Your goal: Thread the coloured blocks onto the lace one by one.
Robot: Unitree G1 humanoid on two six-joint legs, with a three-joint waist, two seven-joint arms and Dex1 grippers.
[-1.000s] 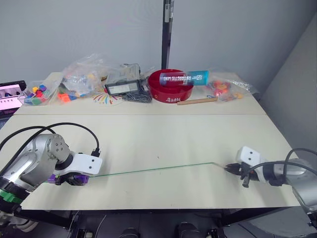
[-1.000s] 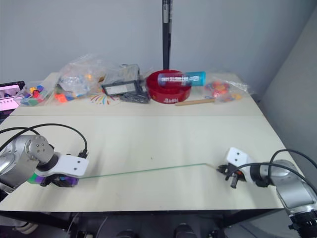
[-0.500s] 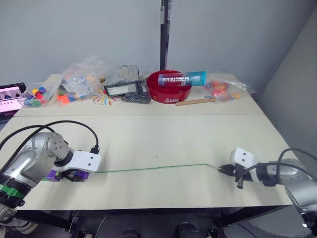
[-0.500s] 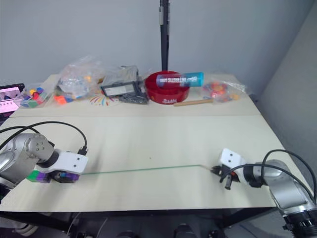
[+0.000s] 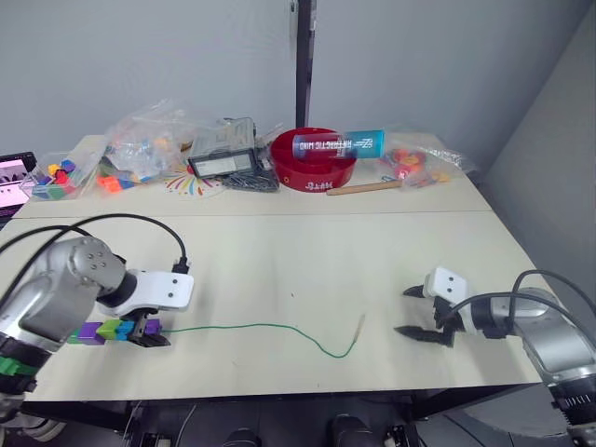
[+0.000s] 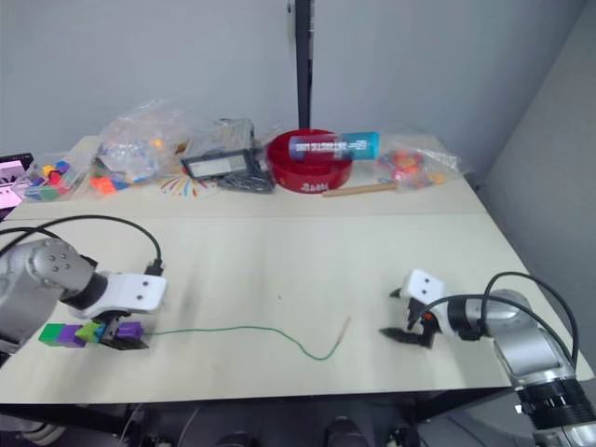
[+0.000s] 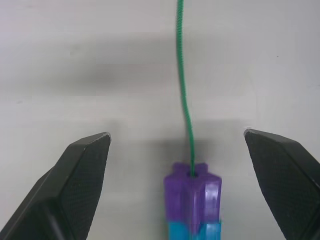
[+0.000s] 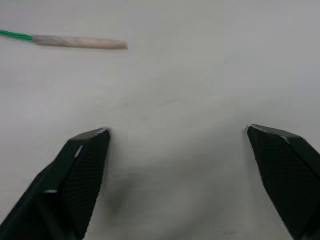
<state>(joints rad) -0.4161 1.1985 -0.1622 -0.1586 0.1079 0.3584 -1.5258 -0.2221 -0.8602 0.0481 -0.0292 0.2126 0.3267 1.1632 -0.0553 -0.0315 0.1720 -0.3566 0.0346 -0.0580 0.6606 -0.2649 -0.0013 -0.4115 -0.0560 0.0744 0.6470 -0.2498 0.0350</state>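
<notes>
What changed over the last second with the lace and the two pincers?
The right pincer opened and let go of the lace, which went from taut to slack and curved, its pale tip now lying on the table apart from that pincer. The left pincer also opened, leaving the threaded row of blocks lying between its fingers. The clutter at the table's far edge stayed as it was.

silver arms | white wrist housings | black cables | black fingers [image 7: 85, 165]
</notes>
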